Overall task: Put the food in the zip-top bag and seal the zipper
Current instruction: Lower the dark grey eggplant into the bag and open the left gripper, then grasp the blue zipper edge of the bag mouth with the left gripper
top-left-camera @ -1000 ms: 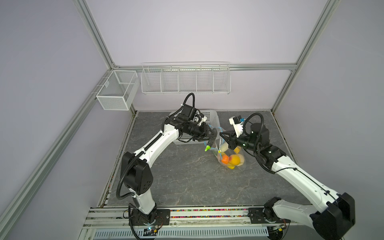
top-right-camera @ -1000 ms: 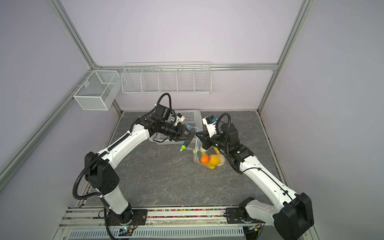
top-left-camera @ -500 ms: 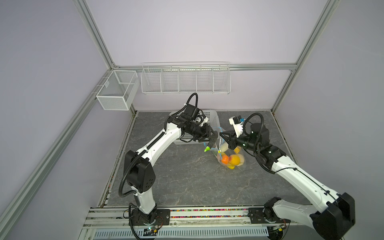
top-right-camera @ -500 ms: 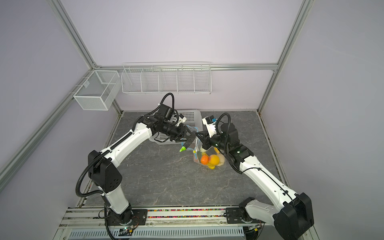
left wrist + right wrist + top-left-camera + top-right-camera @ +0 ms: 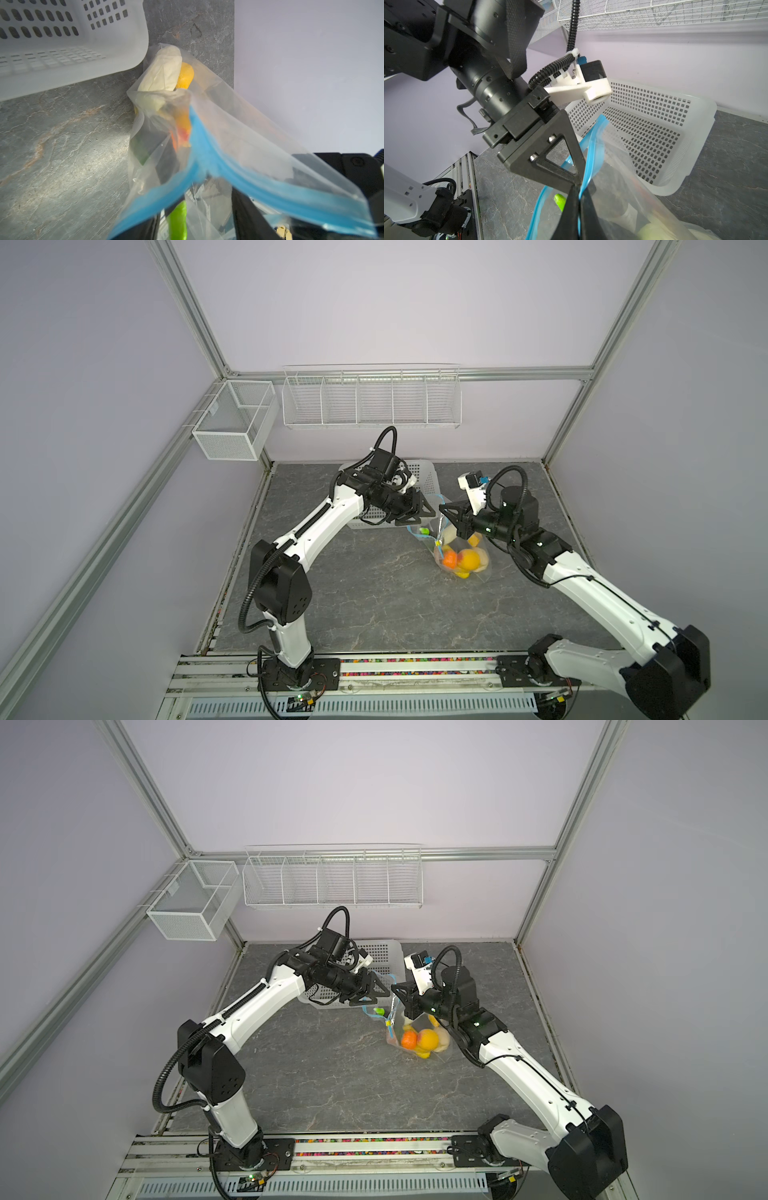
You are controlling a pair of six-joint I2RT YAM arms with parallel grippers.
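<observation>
- Pinching the zipper (image 5: 592, 145), the right hand (image 5: 578, 190) presses its two black fingers flat together on the light-blue strip. The zip-top bag (image 5: 484, 570) is held up by its mouth from that grip.
- The right arm climbs from the front rail, bends at the elbow and brings its wrist roughly level, pointing toward the front corner of the white basket (image 5: 428, 475).
- The left hand (image 5: 419, 512) sits just in front of the basket's front wall, tip to tip with the right hand. Its jaws stand partly apart and clamp nothing visible.
- A green piece (image 5: 177, 220) shows between the left fingers, inside the bag's mouth. Whether it touches them I cannot tell.
- The left arm stretches across the basket's front, with the wrist tilted down.
- The bag's lower end rests on the table (image 5: 374, 605) just beside the basket's front corner. The food (image 5: 469, 560) is bunched low in it: orange, yellow and beige pieces.
- The mouth gapes, its blue strip parted into a loop, with the yellow slider tab (image 5: 388, 1023) on it.
- The basket wall stands close behind the bag.
- Open table runs from the basket's front to the rail.
</observation>
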